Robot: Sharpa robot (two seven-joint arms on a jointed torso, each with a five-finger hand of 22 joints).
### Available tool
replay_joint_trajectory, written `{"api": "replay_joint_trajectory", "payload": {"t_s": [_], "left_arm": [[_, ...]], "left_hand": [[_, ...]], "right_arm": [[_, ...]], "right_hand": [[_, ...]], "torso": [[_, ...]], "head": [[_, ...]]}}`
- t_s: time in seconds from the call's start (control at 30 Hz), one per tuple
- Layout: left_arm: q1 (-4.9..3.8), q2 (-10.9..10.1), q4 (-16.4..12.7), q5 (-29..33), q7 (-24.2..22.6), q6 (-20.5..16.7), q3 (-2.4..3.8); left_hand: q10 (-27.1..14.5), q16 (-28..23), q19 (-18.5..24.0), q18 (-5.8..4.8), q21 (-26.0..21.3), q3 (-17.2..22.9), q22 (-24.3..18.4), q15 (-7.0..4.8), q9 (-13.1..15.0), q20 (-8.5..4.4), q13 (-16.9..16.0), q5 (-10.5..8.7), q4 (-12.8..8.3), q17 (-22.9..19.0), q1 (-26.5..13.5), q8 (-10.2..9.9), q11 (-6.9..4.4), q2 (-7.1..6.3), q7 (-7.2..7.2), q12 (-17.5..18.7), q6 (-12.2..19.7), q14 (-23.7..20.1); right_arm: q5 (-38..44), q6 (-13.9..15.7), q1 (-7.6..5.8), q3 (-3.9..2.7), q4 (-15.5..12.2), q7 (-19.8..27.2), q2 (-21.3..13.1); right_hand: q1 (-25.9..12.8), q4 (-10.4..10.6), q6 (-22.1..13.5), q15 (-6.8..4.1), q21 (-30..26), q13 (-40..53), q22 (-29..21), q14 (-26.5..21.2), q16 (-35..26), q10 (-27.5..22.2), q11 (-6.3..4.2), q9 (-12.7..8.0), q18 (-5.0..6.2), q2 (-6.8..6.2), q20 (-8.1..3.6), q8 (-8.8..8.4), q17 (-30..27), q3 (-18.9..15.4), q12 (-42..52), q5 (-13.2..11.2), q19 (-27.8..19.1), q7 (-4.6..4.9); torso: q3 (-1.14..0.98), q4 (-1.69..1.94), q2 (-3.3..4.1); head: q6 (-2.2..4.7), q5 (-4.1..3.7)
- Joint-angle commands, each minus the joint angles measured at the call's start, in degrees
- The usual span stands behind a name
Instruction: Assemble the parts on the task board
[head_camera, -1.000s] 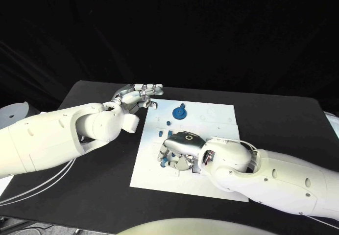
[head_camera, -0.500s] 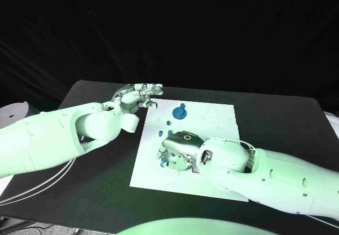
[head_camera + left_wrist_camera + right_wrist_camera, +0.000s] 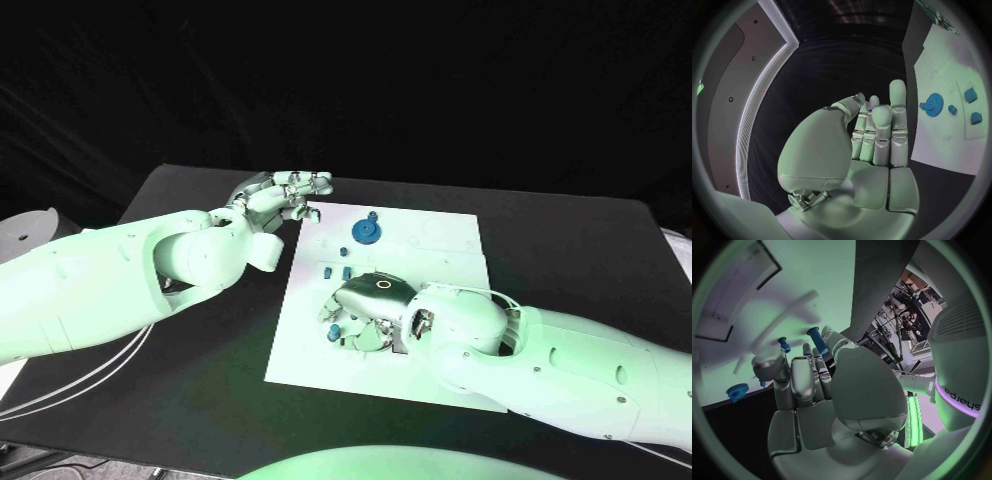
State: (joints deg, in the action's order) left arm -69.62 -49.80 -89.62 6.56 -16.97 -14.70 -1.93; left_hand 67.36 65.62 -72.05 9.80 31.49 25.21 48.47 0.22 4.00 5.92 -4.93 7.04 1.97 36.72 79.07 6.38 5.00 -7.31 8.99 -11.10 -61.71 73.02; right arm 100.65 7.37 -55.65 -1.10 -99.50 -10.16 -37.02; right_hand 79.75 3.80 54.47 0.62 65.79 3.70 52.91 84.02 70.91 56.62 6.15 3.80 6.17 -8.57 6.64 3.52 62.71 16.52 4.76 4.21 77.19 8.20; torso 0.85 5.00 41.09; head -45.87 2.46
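Note:
The white task board (image 3: 433,250) lies mid-table. A blue gear (image 3: 368,231) sits at its far end, also in the left wrist view (image 3: 934,103). Small blue parts (image 3: 338,270) lie between the gear and my right hand. My right hand (image 3: 372,300) is bent down over the board's left middle. A blue peg (image 3: 817,340) stands between its thumb and fingertips, and a second small blue peg (image 3: 784,344) is just beside. My left hand (image 3: 286,191) hovers at the board's far left corner with fingers partly curled, holding nothing.
The black table (image 3: 577,250) surrounds the board, with bare room to its right. My left forearm (image 3: 130,280) covers the table's left side. My right forearm (image 3: 562,365) lies over the board's near right corner.
My right hand has shifted slightly toward the board's near edge, and a blue piece under its fingertips shows more. The left hand has not moved.

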Motion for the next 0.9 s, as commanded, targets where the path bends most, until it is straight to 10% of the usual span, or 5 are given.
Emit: {"api": "replay_joint_trajectory", "payload": {"t_s": [0.03, 0.43, 0.63, 0.9], "left_arm": [[-0.04, 0.0, -0.1, -0.2, -0.4, 0.6, 0.04], [-0.04, -0.2, 0.0, -0.2, -0.3, 0.6, 0.03], [-0.04, -0.6, -0.1, -0.2, -0.3, 0.5, 0.02], [-0.03, -0.9, -0.1, -0.2, -0.3, 0.5, -0.01]], "left_hand": [[-0.3, -0.1, 0.1, 0.62, -0.3, -0.2, -0.1, 0.02, -0.1, -0.02, -0.1, 0.19, 0.0, 0.0, -0.1, 0.3, 0.01, 0.32, 0.33, -0.3, 0.0, -0.4], [-0.4, -0.1, 0.1, 0.63, -0.3, -0.2, -0.1, 0.01, -0.1, -0.02, 0.0, 0.19, 0.0, 0.0, -0.1, 0.3, 0.01, 0.36, 0.32, -0.3, 0.0, -0.4], [-0.4, -0.1, 0.0, 0.63, -0.3, -0.2, -0.1, 0.01, -0.1, -0.02, 0.0, 0.19, 0.0, -0.1, -0.1, 0.3, 0.00, 0.36, 0.31, -0.4, 0.0, -0.4], [-0.4, -0.1, 0.0, 0.63, -0.3, -0.2, -0.1, 0.01, -0.1, -0.02, 0.0, 0.19, 0.0, -0.1, -0.1, 0.3, 0.00, 0.36, 0.31, -0.4, 0.0, -0.4]], "right_arm": [[1.0, 4.9, 0.05, 0.01, -0.5, -2.0, -0.7], [-10.6, 10.8, -2.33, -1.30, -6.8, -2.5, -10.7], [-16.8, 9.3, -4.03, -1.42, -10.8, -8.6, -19.6], [-17.6, 9.1, -3.16, -0.68, -14.6, -17.0, -27.5]], "right_hand": [[0.0, 0.1, 0.4, 0.14, 0.4, 0.0, 0.0, 1.2, -0.2, 0.3, -0.02, 0.1, 0.95, 0.58, -0.06, 0.31, -0.2, -0.4, 0.3, 0.3, 0.3, 0.16], [-0.5, 0.8, 2.7, -0.56, 0.3, 0.7, 0.0, 1.3, -0.5, 7.2, -1.03, 0.2, 0.93, 1.38, -0.58, 0.82, -0.8, -2.8, 3.8, 0.4, 0.7, 0.68], [-3.9, 4.0, 7.4, -3.17, 6.2, 5.1, 8.3, 3.1, 5.5, 21.7, -4.35, 0.9, -0.56, 0.90, -3.15, 3.20, 6.9, -5.3, 10.9, 1.1, 4.1, -1.48], [-7.7, 10.3, 8.0, -4.62, 10.9, 40.1, 14.9, 4.1, 11.4, 26.7, -5.85, 1.6, -1.77, 0.50, -5.00, 5.45, 14.7, -13.5, 41.6, 8.8, 6.2, -3.33]], "torso": [[-0.02, -0.06, -0.06], [0.02, -0.18, -0.17], [0.17, -0.90, -0.27], [0.05, -2.16, -0.36]], "head": [[-0.01, -0.11], [0.53, -1.55], [1.09, -2.91], [1.45, -3.65]]}}
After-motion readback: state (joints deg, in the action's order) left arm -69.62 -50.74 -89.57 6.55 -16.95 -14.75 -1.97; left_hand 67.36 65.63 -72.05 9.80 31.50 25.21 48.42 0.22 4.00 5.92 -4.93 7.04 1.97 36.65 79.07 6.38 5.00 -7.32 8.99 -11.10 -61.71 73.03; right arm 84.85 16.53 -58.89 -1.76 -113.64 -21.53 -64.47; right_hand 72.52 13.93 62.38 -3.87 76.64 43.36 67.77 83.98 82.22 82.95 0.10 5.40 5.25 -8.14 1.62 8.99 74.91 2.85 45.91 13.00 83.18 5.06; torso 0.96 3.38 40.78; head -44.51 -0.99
